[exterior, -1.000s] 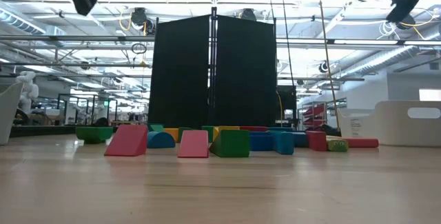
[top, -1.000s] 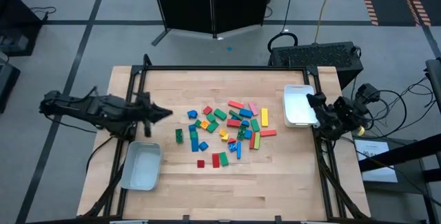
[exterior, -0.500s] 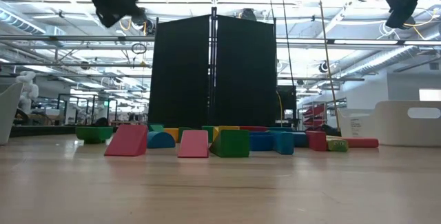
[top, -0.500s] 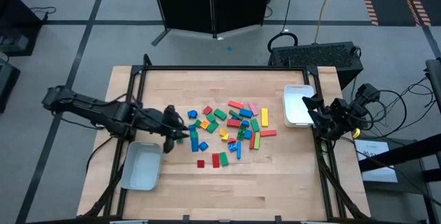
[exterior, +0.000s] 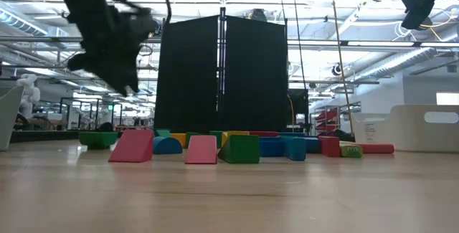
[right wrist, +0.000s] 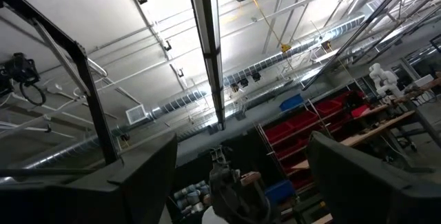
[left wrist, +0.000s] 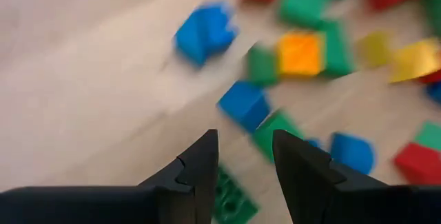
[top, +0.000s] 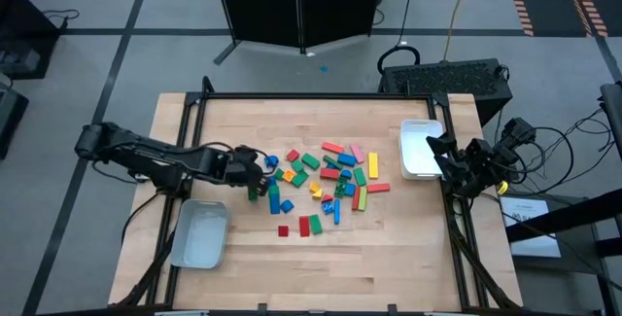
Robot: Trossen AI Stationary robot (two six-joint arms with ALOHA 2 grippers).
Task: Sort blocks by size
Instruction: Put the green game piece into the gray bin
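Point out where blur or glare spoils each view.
Left wrist view: the blocks are smeared by motion blur, while the left end effector is sharp. Low view: ceiling lights glare white and the left arm is a dark silhouette. Right wrist view: a bright ceiling strip. High view: evenly lit and clear.

floor: grey tiles, dark seams (top: pixel 117 53) | backdrop: black folding panel (exterior: pixel 222 75) behind wooden table (top: pixel 321 258) | ceiling: white trusses, pipes, strip light (right wrist: pixel 207 45) | far: red storage bins (right wrist: pixel 293 127)
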